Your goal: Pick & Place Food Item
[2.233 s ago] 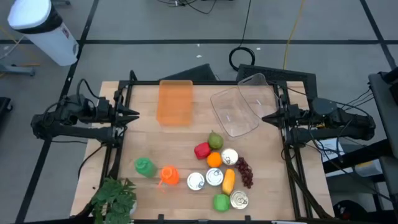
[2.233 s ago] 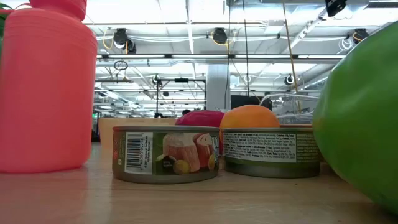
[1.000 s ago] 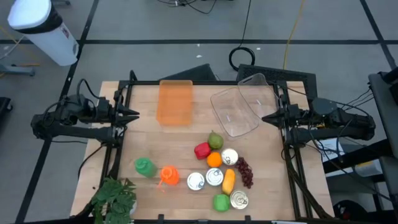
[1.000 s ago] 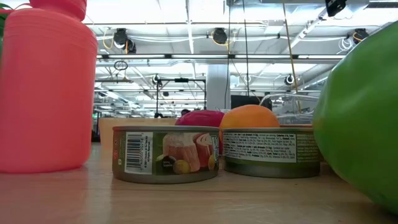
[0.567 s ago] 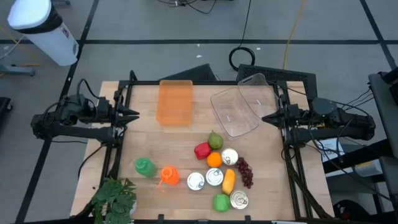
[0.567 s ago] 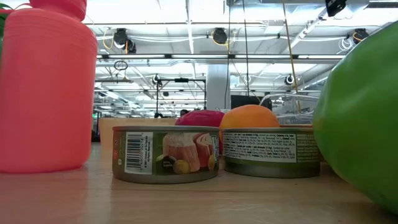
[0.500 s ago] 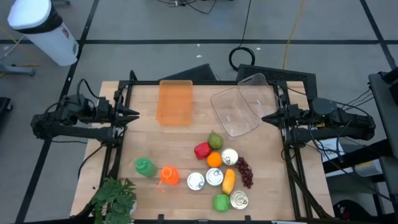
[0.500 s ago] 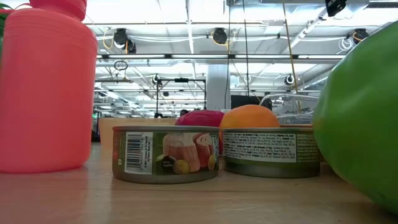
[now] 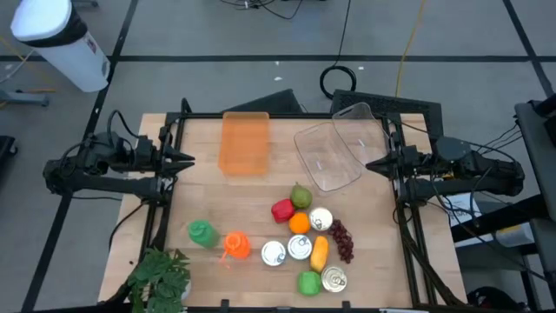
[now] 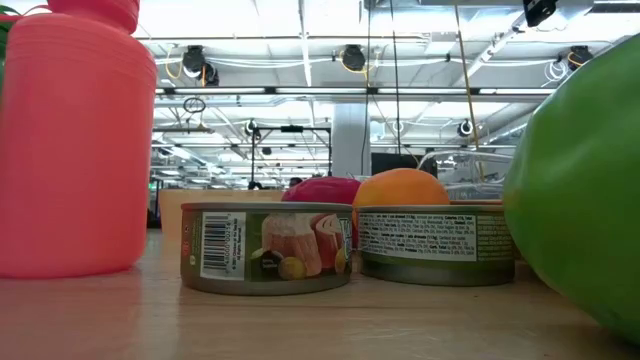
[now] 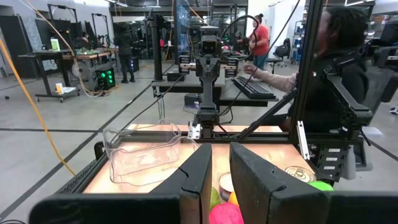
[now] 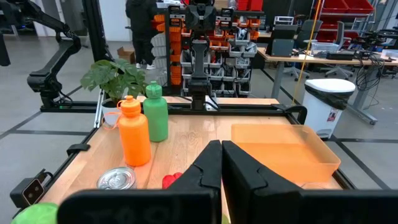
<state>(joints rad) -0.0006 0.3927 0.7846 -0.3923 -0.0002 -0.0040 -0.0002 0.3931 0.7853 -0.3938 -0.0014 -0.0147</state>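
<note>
A: Where are the two grippers seen?

B: The left gripper is seen at the left edge of the table, and the right gripper at the right edge. The left is slightly open, the right is pressed closed, and nothing is held by either one.

A: Where is the food found?

B: It is gathered on the near half of the table. A pear is placed by a red pepper and an orange. Grapes are laid just beside a yellow fruit. A green apple is set near the front edge. Four cans are set among them.

A: What else is seen?

B: An orange bin and a clear bin, tipped at a slant, are placed on the far half. A green bottle and an orange bottle are stood near a leafy plant.
</note>
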